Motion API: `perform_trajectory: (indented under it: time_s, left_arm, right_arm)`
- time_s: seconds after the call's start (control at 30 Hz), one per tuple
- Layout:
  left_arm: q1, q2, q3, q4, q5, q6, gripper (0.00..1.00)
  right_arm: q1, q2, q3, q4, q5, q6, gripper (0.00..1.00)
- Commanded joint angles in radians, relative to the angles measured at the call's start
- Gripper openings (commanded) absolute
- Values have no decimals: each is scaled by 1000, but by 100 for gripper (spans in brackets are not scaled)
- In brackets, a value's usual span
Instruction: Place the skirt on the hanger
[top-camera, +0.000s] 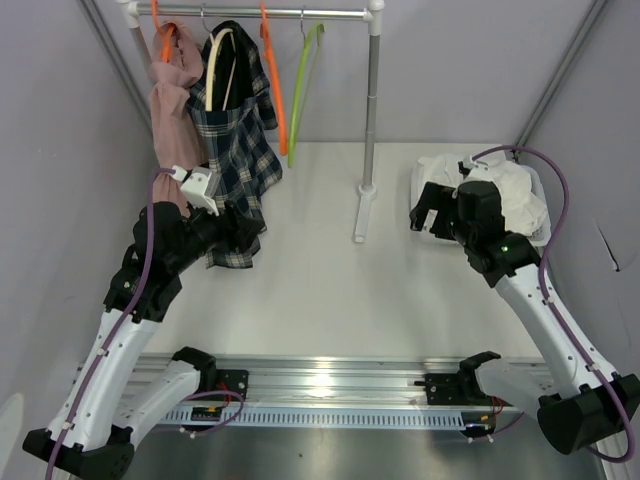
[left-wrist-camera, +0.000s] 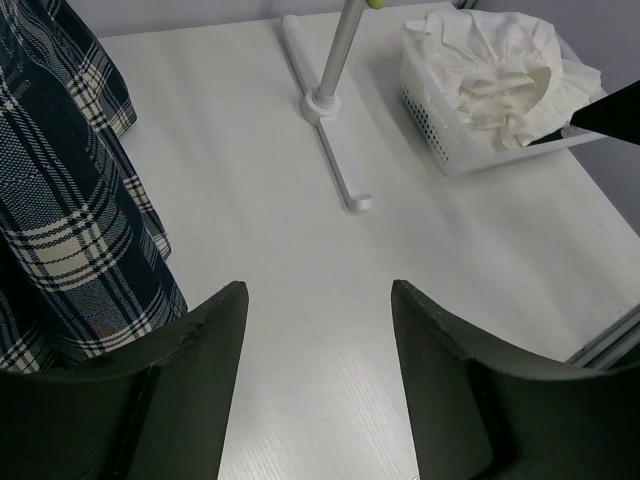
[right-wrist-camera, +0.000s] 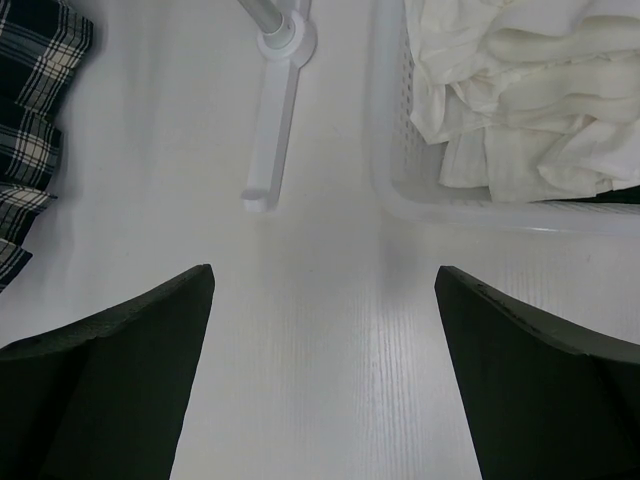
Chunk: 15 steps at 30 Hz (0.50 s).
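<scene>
Plaid skirt (top-camera: 238, 150) hangs on the cream hanger (top-camera: 211, 80) at eleven o'clock. Your left gripper (left-wrist-camera: 318, 292), partly open and empty, sits beside its hem; draw back low, without snagging cloth. Right gripper (right-wrist-camera: 322, 272) gapes empty at two o'clock.

Robotics lab test cell dressed up as a small laundry corner

Plain pale lilac partition walls (top-camera: 450, 60) box in a white laminate table (top-camera: 330, 290). A slotted aluminium mounting rail (top-camera: 330, 380) runs along the table's near edge and carries two white-and-black jointed robot arms (top-camera: 120, 340), with purple cables (top-camera: 149, 240) looped along them. The props look staged, not domestic. A small grey-and-white tubular clothes rack (top-camera: 373, 110) stands on the tabletop, holding an orange plastic hanger (top-camera: 280, 100), a green plastic hanger (top-camera: 298, 100) and a dark blue plaid skirt (top-camera: 235, 150). Nearby sits a white perforated plastic basket (left-wrist-camera: 440, 140) of white cloth.
</scene>
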Motion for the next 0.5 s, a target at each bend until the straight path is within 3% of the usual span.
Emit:
perform_trajectory:
  time_s: [0.0,0.33,0.47]
  left_arm:
    - [-6,-7,23,10,9,22,65]
    - [-6,-8,18,10,27,16,65]
    - [-6,-7,23,7,36,13,65]
  right_arm:
    - [-3,-1,59,9,-1,-15,100]
    - [-9,98,162,-77,29,-26,99]
    - [-128,227,243,-113,-39,2,99]
